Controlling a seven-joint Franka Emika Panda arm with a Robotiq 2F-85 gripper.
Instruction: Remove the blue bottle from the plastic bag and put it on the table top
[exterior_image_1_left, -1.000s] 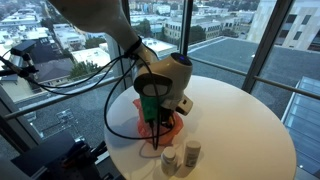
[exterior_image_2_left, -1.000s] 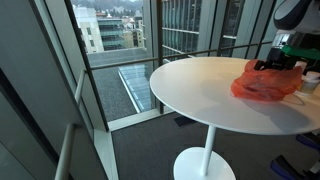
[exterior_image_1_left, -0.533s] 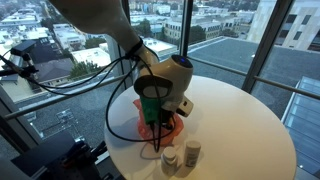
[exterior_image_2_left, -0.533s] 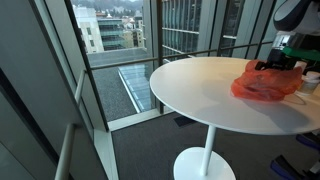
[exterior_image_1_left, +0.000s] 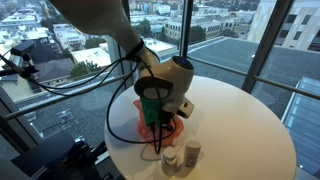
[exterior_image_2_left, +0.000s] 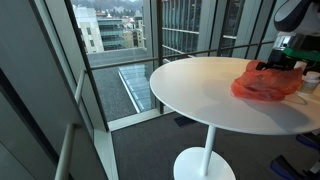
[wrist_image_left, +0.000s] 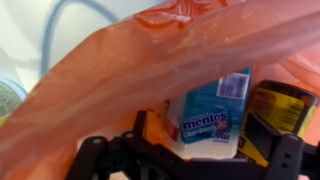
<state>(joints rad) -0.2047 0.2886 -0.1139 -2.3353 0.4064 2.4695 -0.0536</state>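
Straddling the blue Mentos bottle (wrist_image_left: 212, 115) in the wrist view, the gripper (wrist_image_left: 205, 140) has its black fingers (wrist_image_left: 265, 140) spread wide, one on each side of the bottle's body. Nothing is clamped, and I cannot tell whether either pad touches it.

The bottle lies inside the orange plastic bag (wrist_image_left: 120, 80), label toward the camera. It looks like a small rigid plastic tub with rounded sides and a glossy printed wrap. I judge it light and stiff but somewhat slick, so the safest hold is across the middle of the body, square to the label, not near the cap, where it could squirt out.

The bag is thin, crinkled, translucent film. It will probably cling or get pinched with the bottle, so a fold caught under a pad is the likely snag. Just beside the bottle in the bag sits a yellow-and-black jar (wrist_image_left: 280, 105), close enough to the finger on that side to get in the way.

In both exterior views the bag is a soft, slumped heap (exterior_image_1_left: 160, 128) (exterior_image_2_left: 265, 82) on the smooth, round white table (exterior_image_1_left: 235, 120), with the arm reaching down into it. Two small white capped containers (exterior_image_1_left: 180, 156) stand upright on the tabletop near the bag. Beyond the table are tall window panes (exterior_image_1_left: 225, 30) and rooftops.
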